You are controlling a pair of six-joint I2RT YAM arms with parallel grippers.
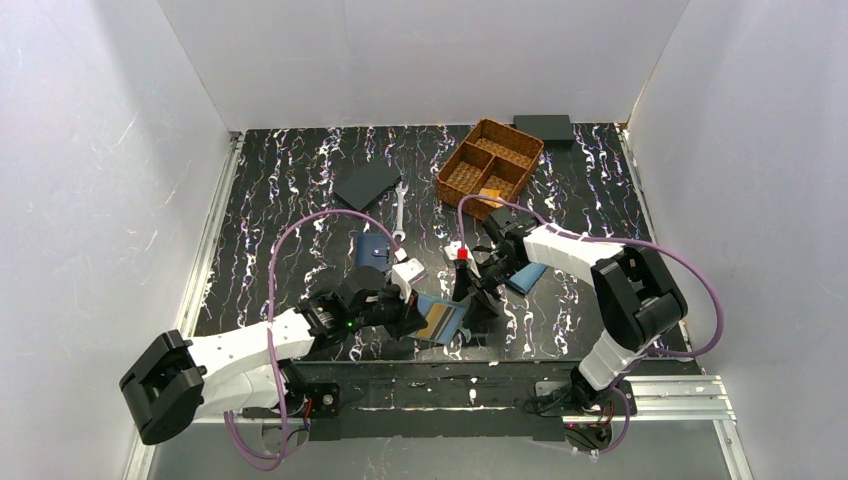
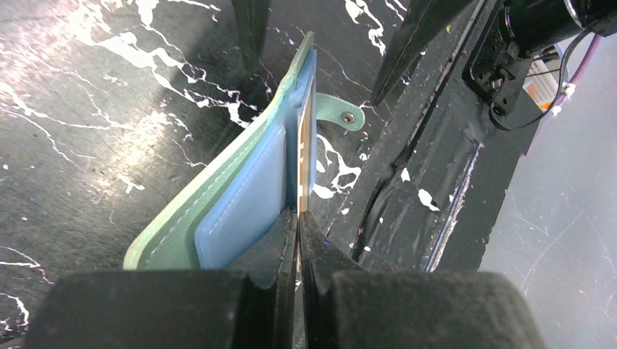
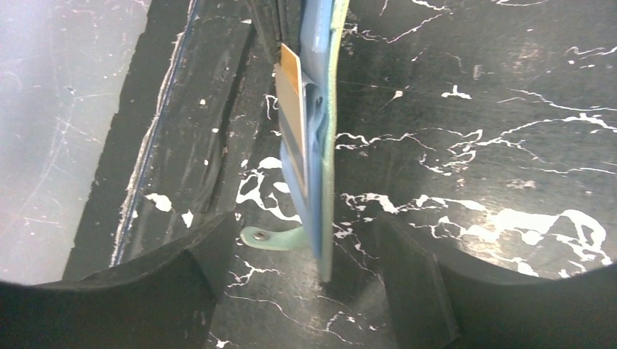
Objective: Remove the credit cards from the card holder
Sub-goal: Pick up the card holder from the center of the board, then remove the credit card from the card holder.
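Note:
The mint-green card holder (image 2: 174, 225) is held up above the table, open, with its pale blue pocket (image 2: 247, 196) and snap tab (image 2: 342, 113) showing. A tan-golden card (image 3: 289, 87) sticks out of its pocket. My left gripper (image 2: 298, 216) is shut on the card's thin edge; in the top view it (image 1: 412, 318) sits left of the holder (image 1: 448, 322). My right gripper (image 3: 309, 246) is open, its fingers (image 3: 411, 283) on either side of the holder's near edge (image 3: 325, 247), not touching. The dark card is hidden.
A wicker basket (image 1: 490, 165) stands at the back, with a black box (image 1: 543, 127) behind it. A navy wallet (image 1: 366, 185) and a wrench (image 1: 399, 210) lie behind the left arm, and a brighter blue wallet (image 1: 372, 250) beside the right arm. The table's front rail (image 2: 436, 189) runs close by.

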